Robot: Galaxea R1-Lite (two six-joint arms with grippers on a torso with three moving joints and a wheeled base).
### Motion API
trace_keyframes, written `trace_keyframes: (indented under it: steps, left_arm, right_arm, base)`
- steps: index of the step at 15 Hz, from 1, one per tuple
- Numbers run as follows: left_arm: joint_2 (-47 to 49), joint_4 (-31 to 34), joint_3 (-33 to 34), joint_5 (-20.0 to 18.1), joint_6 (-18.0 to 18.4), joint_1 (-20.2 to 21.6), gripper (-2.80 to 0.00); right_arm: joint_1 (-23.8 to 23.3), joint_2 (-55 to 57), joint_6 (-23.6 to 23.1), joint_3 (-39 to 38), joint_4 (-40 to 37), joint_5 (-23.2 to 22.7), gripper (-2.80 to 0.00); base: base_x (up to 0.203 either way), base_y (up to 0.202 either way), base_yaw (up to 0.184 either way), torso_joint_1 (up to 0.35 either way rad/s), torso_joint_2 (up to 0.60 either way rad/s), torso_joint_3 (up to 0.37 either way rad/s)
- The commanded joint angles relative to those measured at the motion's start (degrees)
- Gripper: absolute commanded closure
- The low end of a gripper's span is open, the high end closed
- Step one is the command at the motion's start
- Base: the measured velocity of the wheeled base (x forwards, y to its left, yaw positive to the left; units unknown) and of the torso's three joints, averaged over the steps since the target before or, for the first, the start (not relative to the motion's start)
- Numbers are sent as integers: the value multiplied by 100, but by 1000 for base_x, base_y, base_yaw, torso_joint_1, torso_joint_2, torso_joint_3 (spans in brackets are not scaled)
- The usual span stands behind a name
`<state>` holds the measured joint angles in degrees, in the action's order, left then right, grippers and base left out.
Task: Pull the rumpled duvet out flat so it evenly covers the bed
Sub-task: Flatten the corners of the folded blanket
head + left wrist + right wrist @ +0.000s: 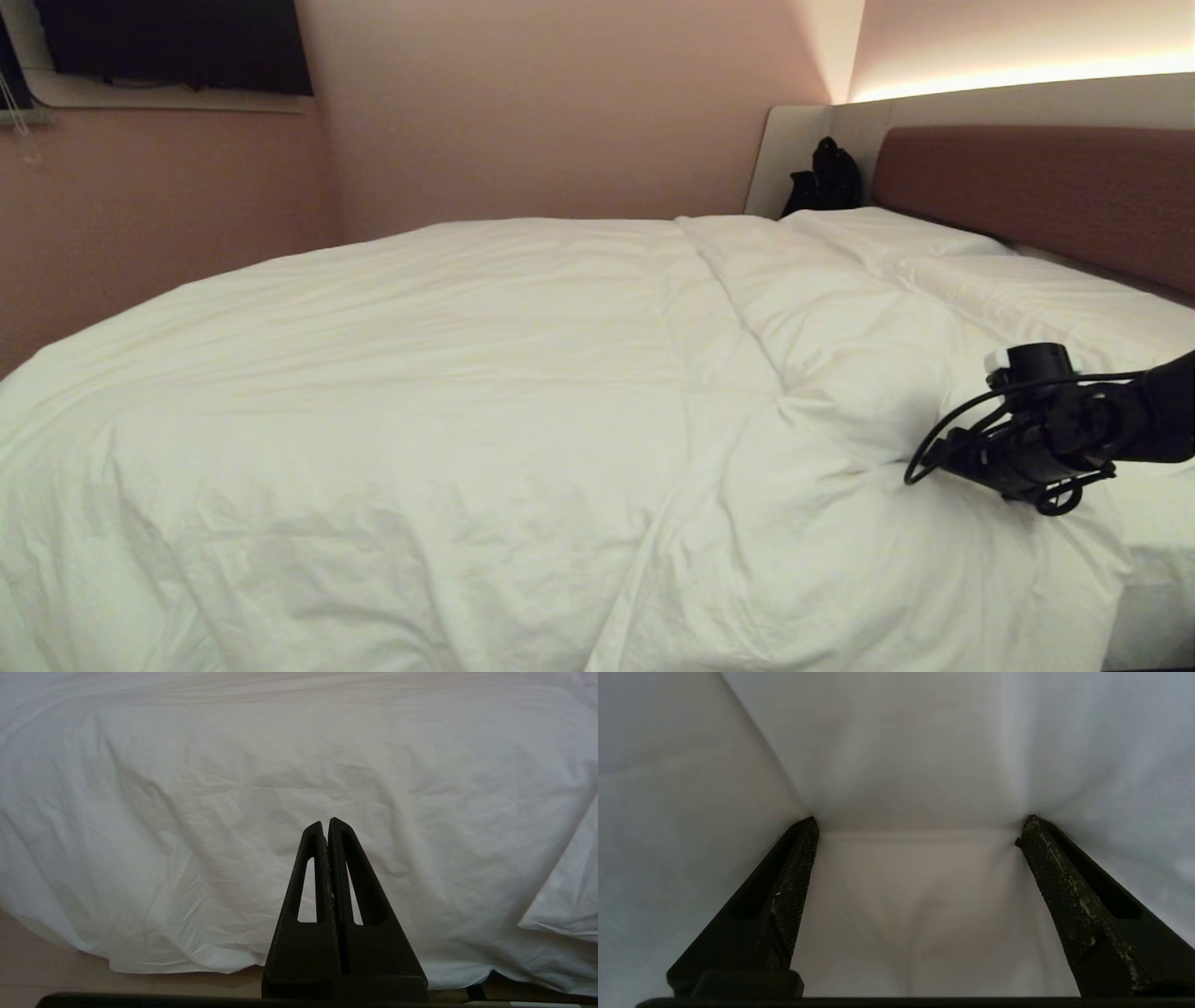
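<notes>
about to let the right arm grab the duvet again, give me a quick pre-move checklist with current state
1. Right gripper open wide: ok.
2. Fingertips pressed into the duvet, fabric dented between them: ok.
3. Fabric actually pinched: not ok, jaws stand apart.
4. Left gripper shut, empty, parked low facing the duvet's overhang near the floor: ok.
5. Duvet flat and even on the bed: not ok, a folded ridge runs toward the pillows.
6. Far-side overhang: cannot tell.
</notes>
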<state>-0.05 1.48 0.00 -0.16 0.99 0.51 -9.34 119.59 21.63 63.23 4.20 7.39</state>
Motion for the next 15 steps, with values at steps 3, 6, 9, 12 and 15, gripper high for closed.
trace_keyframes:
  steps: [3, 6, 9, 12, 15]
  left_arm:
    - [5, 2, 0, -2, -2, 2, 0]
    - [5, 2, 0, -2, -2, 2, 0]
    - [5, 2, 0, -2, -2, 2, 0]
    - [5, 2, 0, -2, -2, 2, 0]
    - [5, 2, 0, -2, -2, 2, 0]
  right_arm:
    - [-24, 744, 17, 225, 168, 20, -280]
    - [-16, 706, 45, 225, 168, 17, 0]
    - [-26, 584, 93, 186, 158, 8, 0]
    - [-71, 210, 108, -2, 151, 3, 0]
    - [-169, -188, 136, -151, 131, -4, 0]
  base:
    - [0, 0, 0, 0, 0, 0]
    - [0, 0, 0, 0, 0, 0]
    - [0, 0, 0, 0, 0, 0]
    - [0, 0, 0, 0, 0, 0]
    - [0, 0, 0, 0, 0, 0]
